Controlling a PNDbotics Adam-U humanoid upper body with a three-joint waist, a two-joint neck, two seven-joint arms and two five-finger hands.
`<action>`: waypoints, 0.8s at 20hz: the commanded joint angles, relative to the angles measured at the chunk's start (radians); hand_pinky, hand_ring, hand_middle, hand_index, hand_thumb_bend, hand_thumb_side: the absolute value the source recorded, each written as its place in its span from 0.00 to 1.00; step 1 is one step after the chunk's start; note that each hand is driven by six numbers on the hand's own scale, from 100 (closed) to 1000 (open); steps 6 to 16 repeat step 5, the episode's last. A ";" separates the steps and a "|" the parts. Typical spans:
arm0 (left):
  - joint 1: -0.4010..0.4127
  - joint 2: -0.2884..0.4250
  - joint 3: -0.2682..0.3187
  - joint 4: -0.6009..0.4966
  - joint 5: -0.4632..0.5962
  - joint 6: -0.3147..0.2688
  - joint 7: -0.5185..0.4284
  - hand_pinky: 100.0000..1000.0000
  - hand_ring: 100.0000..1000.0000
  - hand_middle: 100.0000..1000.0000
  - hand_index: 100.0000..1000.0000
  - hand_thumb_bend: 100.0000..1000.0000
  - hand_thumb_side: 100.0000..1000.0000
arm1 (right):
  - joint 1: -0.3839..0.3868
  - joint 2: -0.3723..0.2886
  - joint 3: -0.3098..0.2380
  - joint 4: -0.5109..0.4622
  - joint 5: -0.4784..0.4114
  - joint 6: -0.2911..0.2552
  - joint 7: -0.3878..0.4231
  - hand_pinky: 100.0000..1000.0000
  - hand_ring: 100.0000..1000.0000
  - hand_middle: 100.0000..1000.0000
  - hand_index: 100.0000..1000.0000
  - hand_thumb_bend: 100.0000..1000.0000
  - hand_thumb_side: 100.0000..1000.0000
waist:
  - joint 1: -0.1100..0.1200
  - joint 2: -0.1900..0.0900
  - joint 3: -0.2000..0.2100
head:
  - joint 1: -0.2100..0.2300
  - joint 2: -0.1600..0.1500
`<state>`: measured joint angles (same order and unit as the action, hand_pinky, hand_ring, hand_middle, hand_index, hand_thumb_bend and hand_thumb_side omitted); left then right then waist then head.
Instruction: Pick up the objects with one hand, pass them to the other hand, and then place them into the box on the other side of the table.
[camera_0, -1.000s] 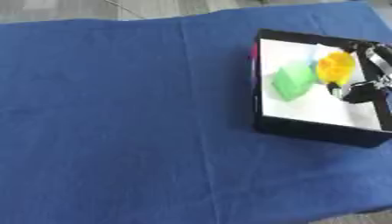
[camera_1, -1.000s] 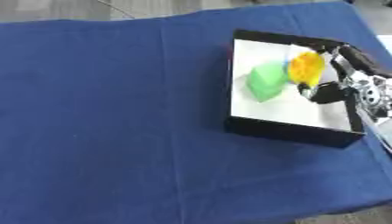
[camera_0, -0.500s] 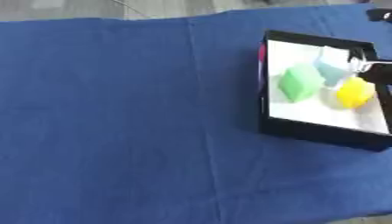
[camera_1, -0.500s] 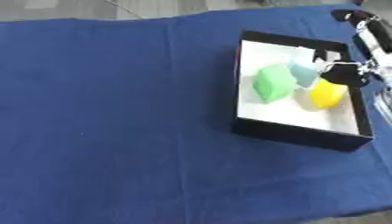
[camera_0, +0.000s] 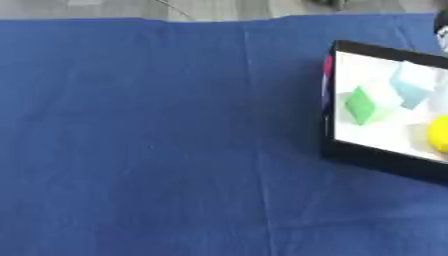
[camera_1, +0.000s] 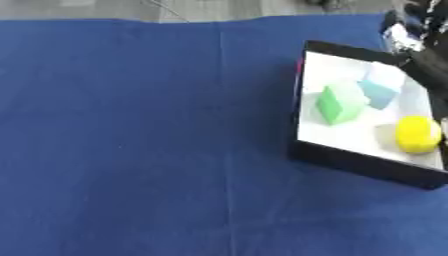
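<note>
Box (camera_1: 350, 161) holding green block (camera_1: 336, 104), blue block (camera_1: 380, 89), yellow ball (camera_1: 417, 133); placing looks done. Right hand (camera_1: 411, 35) blurred above, fingers unreadable; next, likely retreat.

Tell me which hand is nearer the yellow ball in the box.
Right. The right hand shows at the upper right, beyond the box's far corner from the yellow ball. The left hand is not in view.

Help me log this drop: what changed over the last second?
The right hand let go of the yellow object, which now lies in the box, and pulled back toward the far right corner. The green block and light blue block stayed put.
</note>
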<state>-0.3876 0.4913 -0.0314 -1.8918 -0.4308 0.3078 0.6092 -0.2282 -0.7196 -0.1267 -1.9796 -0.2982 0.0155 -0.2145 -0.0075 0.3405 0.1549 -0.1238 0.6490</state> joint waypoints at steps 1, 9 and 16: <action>0.002 0.001 0.032 -0.020 0.079 -0.014 0.006 0.84 0.64 0.69 0.83 0.01 0.52 | -0.002 0.021 0.001 -0.020 -0.073 -0.080 0.044 0.99 1.00 1.00 1.00 0.00 0.58 | -0.002 -0.025 0.008 | 0.022 -0.001; 0.014 -0.017 0.054 -0.012 0.218 -0.069 -0.008 0.86 0.67 0.72 0.86 0.00 0.67 | 0.005 0.067 0.004 -0.020 -0.098 -0.142 0.075 0.99 1.00 1.00 1.00 0.00 0.55 | -0.010 -0.026 0.025 | 0.037 0.000; 0.014 -0.017 0.054 -0.012 0.218 -0.069 -0.008 0.86 0.67 0.72 0.86 0.00 0.67 | 0.005 0.067 0.004 -0.020 -0.098 -0.142 0.075 0.99 1.00 1.00 1.00 0.00 0.55 | -0.010 -0.026 0.025 | 0.037 0.000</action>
